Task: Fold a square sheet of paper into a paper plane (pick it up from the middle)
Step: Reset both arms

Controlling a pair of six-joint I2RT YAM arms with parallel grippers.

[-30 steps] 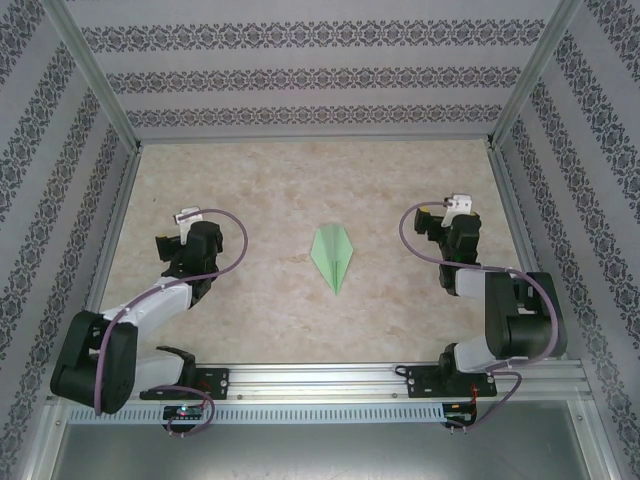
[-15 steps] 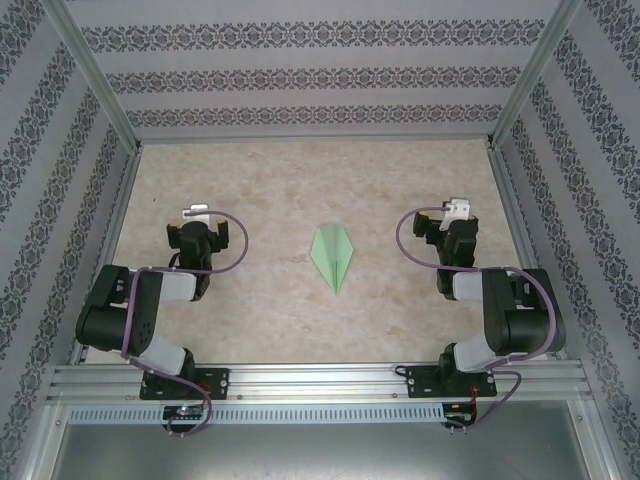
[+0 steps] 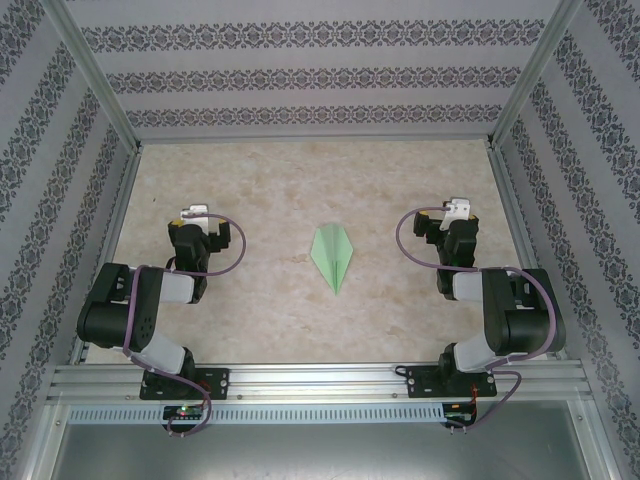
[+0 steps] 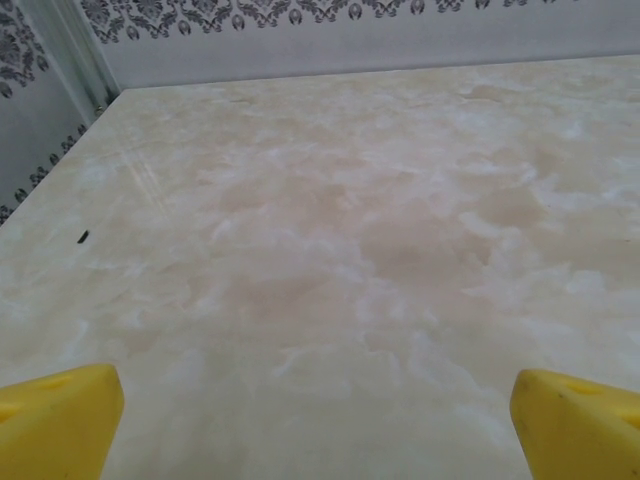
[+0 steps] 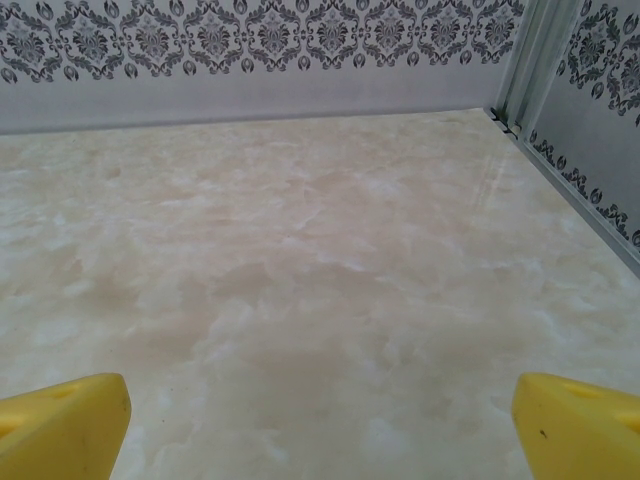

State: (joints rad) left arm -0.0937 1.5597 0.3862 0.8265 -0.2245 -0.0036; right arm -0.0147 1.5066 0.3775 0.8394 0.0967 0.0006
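Starting at the left edge of the bench [image 3: 270, 180], we see the left arm folded back on itself near the front-left corner, a purple cable [image 3: 232, 240] looping off its wrist. The left gripper [image 3: 195, 222] points toward the far edge and sits near the left side. In the left wrist view its yellow fingertips [image 4: 55, 420] stand at the two bottom corners with bare marbled surface between them, so we read the left gripper [image 4: 318, 425] as spread wide and holding nothing. A small dark speck [image 4: 83, 237] lies on the bench toward the left wall.

Moving toward the middle, the paper plane [image 3: 333, 257] lies flat about halfway between the left and right edges. It is a slim pale green dart with a centre crease. Its long narrow point aims at the near edge and leans slightly right. It lies between the two grippers and well apart from both, with nothing touching it.

On the right, the right arm rises from the front-right corner, and the right gripper [image 3: 455, 218] faces the far edge, near the right side. From the right wrist camera we see its yellow fingertips [image 5: 60, 425] parted to the frame's lower corners over bare bench, so the right gripper [image 5: 320, 425] is likewise released and empty, with the far-right corner post [image 5: 530, 55] ahead of it
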